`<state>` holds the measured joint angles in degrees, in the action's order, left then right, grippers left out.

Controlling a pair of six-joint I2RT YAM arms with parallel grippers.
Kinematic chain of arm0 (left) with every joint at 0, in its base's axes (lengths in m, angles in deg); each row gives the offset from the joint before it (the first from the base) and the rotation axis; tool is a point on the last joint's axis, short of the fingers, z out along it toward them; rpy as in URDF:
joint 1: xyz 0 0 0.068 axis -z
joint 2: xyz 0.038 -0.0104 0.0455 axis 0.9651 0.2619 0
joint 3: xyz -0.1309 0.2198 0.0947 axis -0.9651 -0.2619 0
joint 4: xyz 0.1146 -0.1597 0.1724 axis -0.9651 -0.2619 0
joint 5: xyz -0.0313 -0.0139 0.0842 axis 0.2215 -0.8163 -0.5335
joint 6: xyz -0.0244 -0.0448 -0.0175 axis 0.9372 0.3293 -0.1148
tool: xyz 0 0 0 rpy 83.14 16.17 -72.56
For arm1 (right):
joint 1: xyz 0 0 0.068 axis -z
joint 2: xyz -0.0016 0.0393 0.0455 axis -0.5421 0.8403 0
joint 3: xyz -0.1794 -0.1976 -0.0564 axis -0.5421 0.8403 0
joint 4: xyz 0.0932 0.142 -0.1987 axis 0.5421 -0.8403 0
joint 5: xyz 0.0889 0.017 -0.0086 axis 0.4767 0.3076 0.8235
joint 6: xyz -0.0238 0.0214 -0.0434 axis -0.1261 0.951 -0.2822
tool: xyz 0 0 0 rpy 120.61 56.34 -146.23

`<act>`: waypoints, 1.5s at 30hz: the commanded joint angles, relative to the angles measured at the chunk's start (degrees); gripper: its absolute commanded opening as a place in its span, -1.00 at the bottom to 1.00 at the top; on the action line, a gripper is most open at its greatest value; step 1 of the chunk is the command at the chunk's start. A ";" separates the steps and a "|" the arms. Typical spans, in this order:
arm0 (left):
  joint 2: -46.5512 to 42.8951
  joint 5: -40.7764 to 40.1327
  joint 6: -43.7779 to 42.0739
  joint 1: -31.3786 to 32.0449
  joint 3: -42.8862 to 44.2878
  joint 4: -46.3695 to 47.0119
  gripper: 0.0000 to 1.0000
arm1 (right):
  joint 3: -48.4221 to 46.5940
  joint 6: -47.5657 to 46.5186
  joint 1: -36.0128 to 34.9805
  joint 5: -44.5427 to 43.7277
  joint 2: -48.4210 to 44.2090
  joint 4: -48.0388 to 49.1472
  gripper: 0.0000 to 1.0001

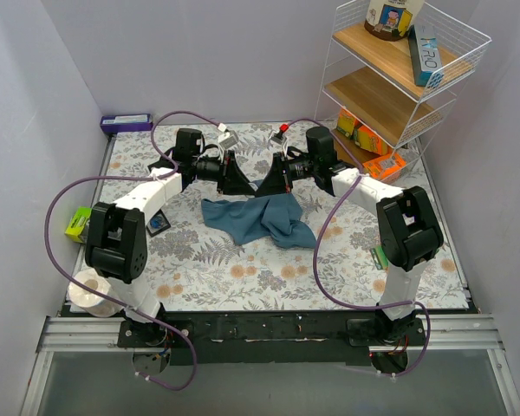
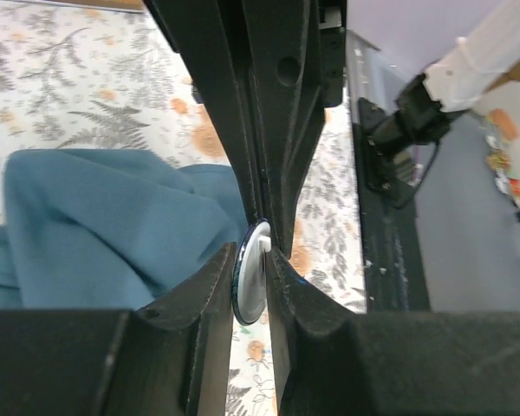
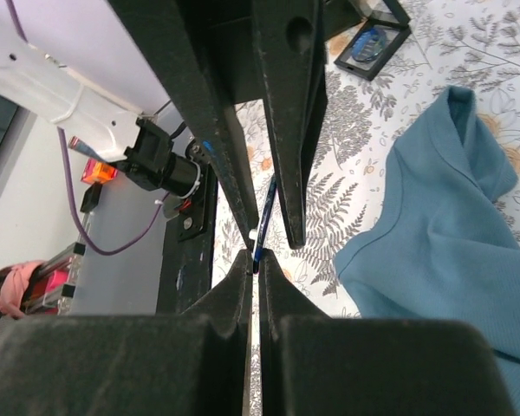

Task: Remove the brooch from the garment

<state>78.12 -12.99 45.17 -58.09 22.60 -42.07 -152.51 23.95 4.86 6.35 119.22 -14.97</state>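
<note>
Over mid-table: arms meet tip to tip above the floral table (image 1: 199, 264).
left gripper (image 2: 250, 263): jaws clamped on the brooch (image 2: 251, 293), one against each face.
brooch: white disc, clear of the cloth.
right gripper (image 3: 255, 263): jaws closed, tips pinching the brooch's rim.
garment (image 1: 262, 221): crumpled on the table, just in front of both grippers.

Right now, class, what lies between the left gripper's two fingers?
The brooch, a whitish disc seen almost edge-on, is pinched between the fingers of the left gripper. The left wrist view shows this best, with the garment behind it.
</note>
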 commanded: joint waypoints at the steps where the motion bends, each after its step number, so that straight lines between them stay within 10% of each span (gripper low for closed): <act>1: 3.52 9.18 -3.22 1.55 0.68 -3.99 -1.00 | -6.51 -0.57 -3.50 6.34 -3.88 6.47 -0.97; 14: 5.99 4.01 -25.45 -0.12 7.36 -28.85 -0.98 | -9.15 -8.91 -3.59 7.22 -5.55 -1.52 -0.97; 29: -5.44 -14.27 -4.63 -0.38 -2.21 -5.06 -0.64 | -8.36 -12.44 -4.73 5.37 -7.31 -6.46 -0.97; 45: -7.81 -6.11 -15.61 -0.47 -3.89 -14.45 -0.22 | -8.45 -11.64 -4.73 5.29 -6.87 -5.40 -0.97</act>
<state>70.62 -18.19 34.44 -58.96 20.31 -52.17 -156.64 11.10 1.23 6.29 117.47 -26.75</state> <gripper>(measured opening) 0.364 0.031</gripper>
